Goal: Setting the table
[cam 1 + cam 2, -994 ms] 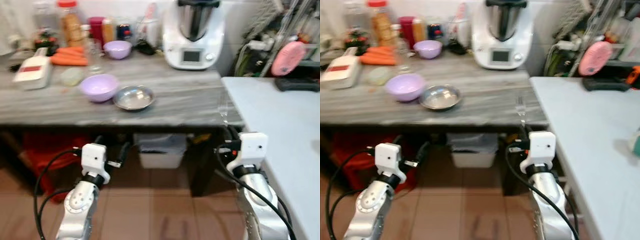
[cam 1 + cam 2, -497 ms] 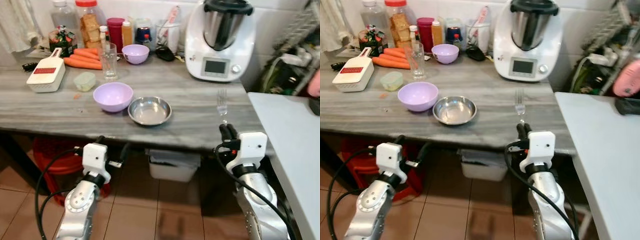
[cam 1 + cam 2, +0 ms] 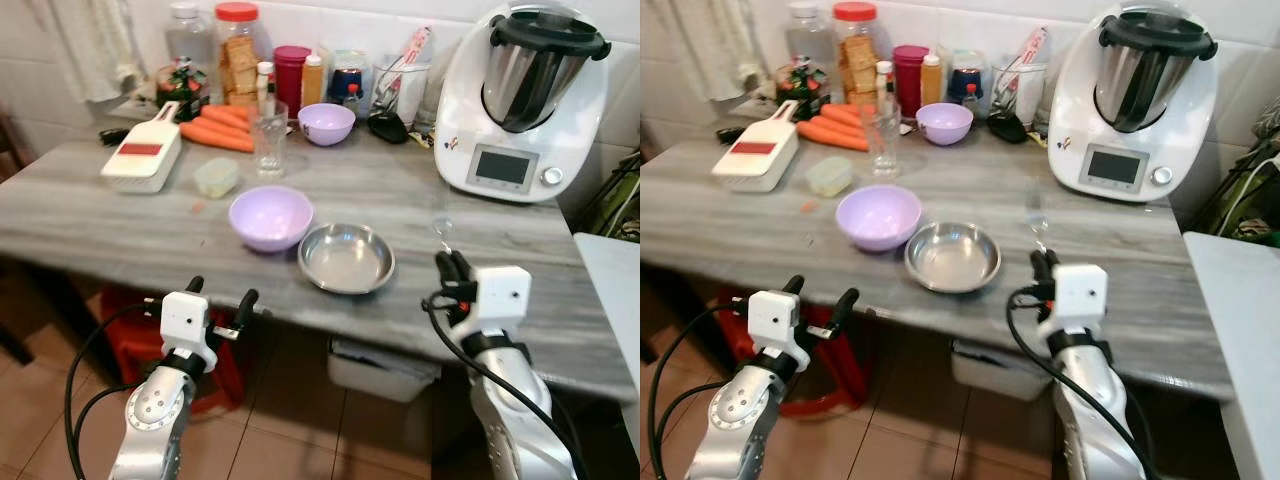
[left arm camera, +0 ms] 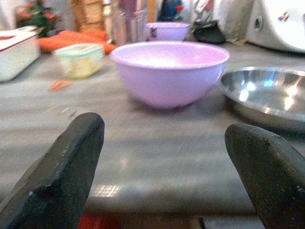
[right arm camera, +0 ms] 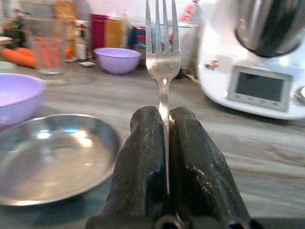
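Right wrist view, right end effector [image 5: 164, 129] pinching a fork [image 5: 162, 52] level over the worktop [image 3: 90, 215], steel dish [image 3: 346, 257] just beside, left end effector [image 3: 220, 295] spread wide at the worktop edge

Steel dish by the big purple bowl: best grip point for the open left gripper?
Steel dish: probably pinch its near rim, one finger over and one under, approaching low from the table's front edge. It lies flat and shallow, and the purple bowl crowds its left side. The left gripper already faces it.
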Robot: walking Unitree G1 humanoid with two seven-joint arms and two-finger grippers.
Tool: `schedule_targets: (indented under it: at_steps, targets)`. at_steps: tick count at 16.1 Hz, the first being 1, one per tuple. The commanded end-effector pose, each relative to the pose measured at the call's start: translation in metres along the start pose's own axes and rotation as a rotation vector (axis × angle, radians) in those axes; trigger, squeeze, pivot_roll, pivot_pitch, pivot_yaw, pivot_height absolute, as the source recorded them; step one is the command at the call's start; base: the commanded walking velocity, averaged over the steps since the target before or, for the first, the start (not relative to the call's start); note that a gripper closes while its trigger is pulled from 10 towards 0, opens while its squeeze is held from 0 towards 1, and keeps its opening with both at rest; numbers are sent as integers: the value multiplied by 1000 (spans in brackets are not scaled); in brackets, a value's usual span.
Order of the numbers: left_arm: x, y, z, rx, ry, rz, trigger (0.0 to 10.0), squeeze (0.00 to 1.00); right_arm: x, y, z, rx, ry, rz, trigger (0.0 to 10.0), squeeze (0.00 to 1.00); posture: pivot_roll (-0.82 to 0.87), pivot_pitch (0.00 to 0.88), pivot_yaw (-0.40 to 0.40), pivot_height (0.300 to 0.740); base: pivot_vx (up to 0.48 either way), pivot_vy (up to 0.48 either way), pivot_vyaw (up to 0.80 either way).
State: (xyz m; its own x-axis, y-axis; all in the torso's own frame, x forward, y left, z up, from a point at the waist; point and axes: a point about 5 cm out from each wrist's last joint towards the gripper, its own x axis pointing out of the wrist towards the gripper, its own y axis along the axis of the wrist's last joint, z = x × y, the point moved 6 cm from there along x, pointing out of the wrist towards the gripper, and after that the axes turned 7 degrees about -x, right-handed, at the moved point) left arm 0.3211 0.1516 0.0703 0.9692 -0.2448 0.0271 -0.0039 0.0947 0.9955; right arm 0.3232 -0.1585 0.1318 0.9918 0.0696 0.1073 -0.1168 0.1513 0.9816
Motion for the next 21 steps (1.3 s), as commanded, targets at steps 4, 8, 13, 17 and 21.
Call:
schedule_targets:
  at_steps: [4,8,13,17,21]
  targets:
    - [-3,-1,7,-11,-30,-4,10000,0,-3,0,14,-3,-56,-5,10000,0,-13,0,-25,740,0,0,0]
    - [-13,-3,30,-19,-241,-33,10000,0,1,-13,17,36,-71,-66,10000,0,-10,0,-20,740,0,0,0]
    - [-30,-5,41,-1,-413,-89,10000,0,20,-24,33,160,-167,-153,10000,0,-12,0,-15,740,0,0,0]
    - [-35,-6,46,-9,-453,-103,10000,0,33,-47,10,236,-137,-292,10000,0,-7,0,-17,740,0,0,0]
    - [-40,-4,42,-21,-461,-94,10000,0,36,-63,-10,276,-121,-376,10000,0,7,0,-21,740,0,0,0]
